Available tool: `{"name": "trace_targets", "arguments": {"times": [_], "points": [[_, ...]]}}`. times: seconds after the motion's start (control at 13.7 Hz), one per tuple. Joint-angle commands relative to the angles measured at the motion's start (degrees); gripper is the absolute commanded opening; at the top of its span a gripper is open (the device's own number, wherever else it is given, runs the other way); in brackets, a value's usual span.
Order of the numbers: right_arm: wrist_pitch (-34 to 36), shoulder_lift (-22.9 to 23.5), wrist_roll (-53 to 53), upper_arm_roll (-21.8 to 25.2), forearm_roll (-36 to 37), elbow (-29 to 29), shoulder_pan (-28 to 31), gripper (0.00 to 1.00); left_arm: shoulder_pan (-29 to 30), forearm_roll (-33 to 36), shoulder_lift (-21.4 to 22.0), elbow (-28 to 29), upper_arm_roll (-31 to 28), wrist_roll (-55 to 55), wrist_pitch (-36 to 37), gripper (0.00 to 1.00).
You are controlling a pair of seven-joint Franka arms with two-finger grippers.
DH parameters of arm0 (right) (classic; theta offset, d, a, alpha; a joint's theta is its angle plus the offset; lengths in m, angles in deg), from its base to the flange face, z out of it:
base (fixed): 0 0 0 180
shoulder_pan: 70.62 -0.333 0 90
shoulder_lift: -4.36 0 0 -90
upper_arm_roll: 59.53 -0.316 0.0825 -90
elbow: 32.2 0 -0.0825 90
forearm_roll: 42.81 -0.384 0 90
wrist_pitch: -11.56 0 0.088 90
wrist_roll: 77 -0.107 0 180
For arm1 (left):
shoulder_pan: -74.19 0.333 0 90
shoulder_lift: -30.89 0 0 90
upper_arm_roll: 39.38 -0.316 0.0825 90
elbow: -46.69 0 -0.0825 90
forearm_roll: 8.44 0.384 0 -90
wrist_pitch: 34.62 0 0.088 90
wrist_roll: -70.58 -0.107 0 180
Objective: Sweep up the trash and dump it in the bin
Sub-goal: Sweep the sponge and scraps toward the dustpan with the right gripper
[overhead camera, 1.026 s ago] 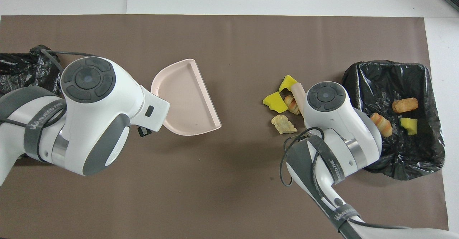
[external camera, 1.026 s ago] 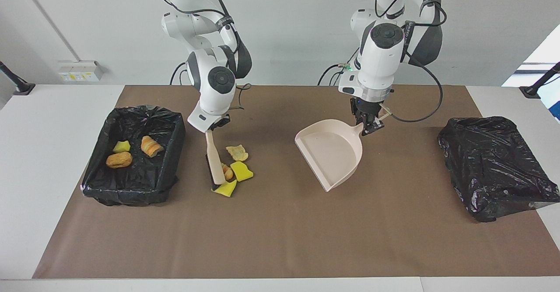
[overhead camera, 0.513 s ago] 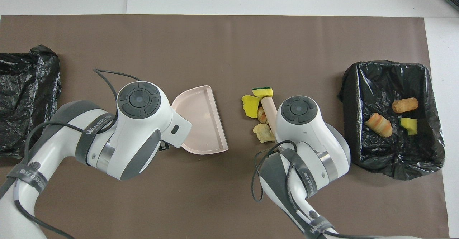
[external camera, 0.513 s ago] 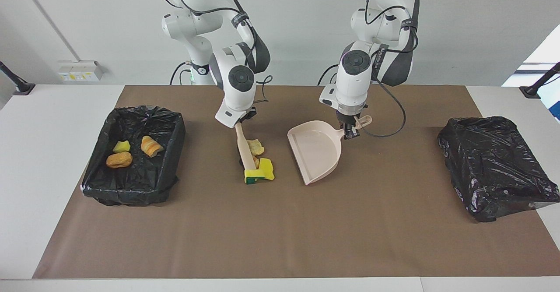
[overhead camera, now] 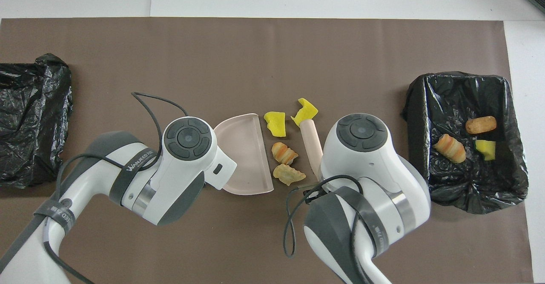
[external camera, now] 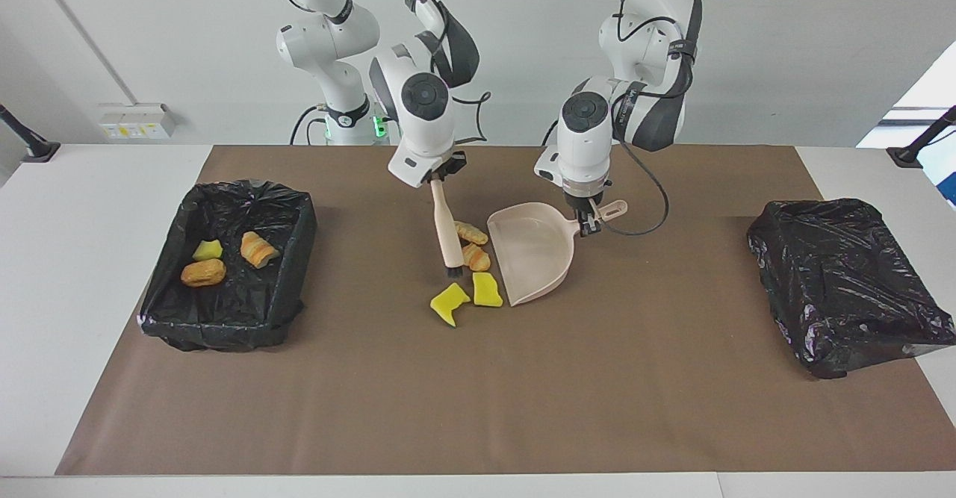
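Yellow foam chunks and bread lumps have shifted along the brown mat (external camera: 672, 408) toward the left arm's end over the last second; the four loose scraps now sit just beside the mouth of the pink dustpan (external camera: 534, 251). A second ago they were bunched near the lined bin (external camera: 224, 319) with the pan well apart

- right gripper (external camera: 435, 177): jaws clamped on the beige brush (external camera: 448, 229), bristles down at the pile. It dragged the pile in
- left gripper (external camera: 586, 222): jaws pinched narrow on the dustpan handle. The pan moved in to meet the pile and is now tilted mouth-first at it
- loose trash: bread lump (external camera: 471, 232) and croissant-like lump (external camera: 476, 257) touching or nearly touching the pan lip; yellow chunk (external camera: 487, 290) just off the lip's corner; second yellow chunk (external camera: 449, 304) by the brush tip, farthest out
- three more scraps already in the lined bin at the right arm's end

Read: gather is nearly done, nothing in the pan yet. One more stroke should load it; the outer yellow chunk may get missed

Views: facing shows brush tilt, bristles and the pan handle grip. Overhead hides both grippers under the wrists but shows the gap between scraps and pan lip (overhead camera: 266, 156), and the brush (overhead camera: 311, 143) flanking them. A crumpled black bag (external camera: 844, 281) sits at the left arm's end of the desk
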Motion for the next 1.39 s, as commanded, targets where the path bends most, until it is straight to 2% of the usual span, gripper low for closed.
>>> {"name": "trace_targets", "arguments": {"times": [0.0,0.15,0.29,0.51,0.73,0.95,1.1,1.17,1.32], "points": [[2.7,-3.4,0.1,-0.3,8.2,-3.2,3.7,0.00,-1.0,1.2,2.8,4.3,-0.7,-0.1,-2.3,0.00],[2.7,-5.0,-1.2,-0.7,8.6,-7.4,3.7,0.00,-1.0,1.2,2.9,4.3,-0.7,-0.1,-2.3,0.00],[-1.5,-2.6,-4.7,-0.9,7.1,-8.7,1.0,0.00,-1.9,1.4,3.1,4.3,-0.7,0.0,-2.0,0.00],[-7.8,0.2,-3.3,-1.0,-1.2,-8.4,-3.7,0.00,-2.0,2.7,3.2,4.3,-0.7,0.0,-1.5,0.00],[-14.4,0.5,-3.7,-1.0,-12.0,-8.4,-5.4,0.00,-2.0,2.7,3.3,4.3,-0.7,0.0,-1.4,0.00],[-18.1,0.6,-4.0,-1.0,-21.0,-7.9,-9.0,0.00,-2.0,2.7,3.3,4.3,-0.7,0.1,-1.6,0.00],[-17.4,0.1,-4.9,-0.9,-22.9,-5.5,-9.0,0.00,-2.0,2.7,3.3,4.3,-0.6,0.2,-2.0,0.00],[-15.5,-1.6,-6.0,-0.3,-22.9,-4.8,-8.6,0.00,-1.9,2.7,3.3,4.3,-0.6,1.0,-2.1,0.00],[-7.4,-4.4,-6.5,0.1,-19.4,-2.6,-5.5,0.00,-1.9,2.7,3.2,4.3,-0.6,3.2,-2.5,0.00]]}}
